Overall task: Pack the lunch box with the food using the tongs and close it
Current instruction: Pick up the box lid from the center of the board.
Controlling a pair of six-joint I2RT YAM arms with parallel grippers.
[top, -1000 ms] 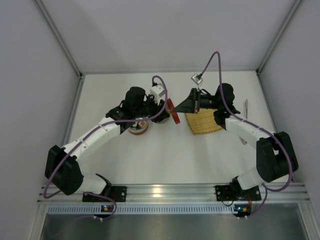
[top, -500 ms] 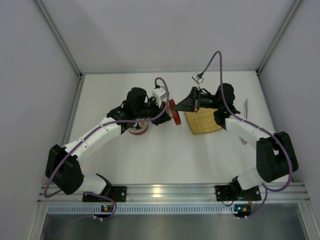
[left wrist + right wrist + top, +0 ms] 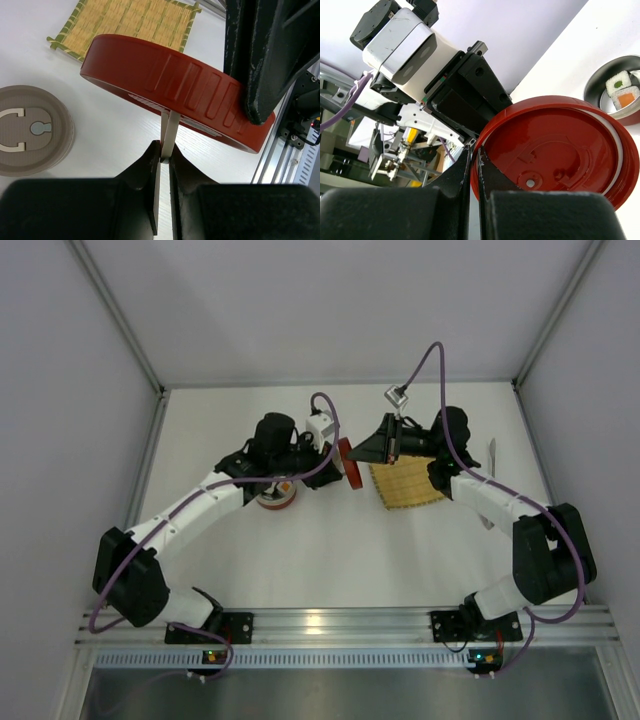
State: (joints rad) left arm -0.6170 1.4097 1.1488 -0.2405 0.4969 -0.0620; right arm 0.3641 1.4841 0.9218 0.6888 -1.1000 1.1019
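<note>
The lunch box's red lid (image 3: 347, 462) hangs tilted on edge above the table, between both grippers. My right gripper (image 3: 474, 150) is shut on the lid's rim (image 3: 485, 150). My left gripper (image 3: 165, 150) is shut on a thin pale strip (image 3: 171, 131) that runs up to the lid's (image 3: 165, 75) lower edge. The lunch box bowl (image 3: 596, 82), red outside and dark inside, stands open behind the lid. In it lie two sushi pieces (image 3: 619, 80) of the food. From above, the bowl (image 3: 275, 500) sits partly under my left arm. The slim grey tongs (image 3: 491, 452) lie right of the mat, partly under my right arm.
The yellow bamboo mat (image 3: 405, 485) lies flat under my right gripper (image 3: 378, 450) and shows behind the lid in the left wrist view (image 3: 135, 20). A grey-brown round disc (image 3: 30, 130) lies flat on the table. White walls enclose three sides.
My left gripper has closed on the pale strip at the lid and shifted slightly. The right gripper and the lid have stayed put.
</note>
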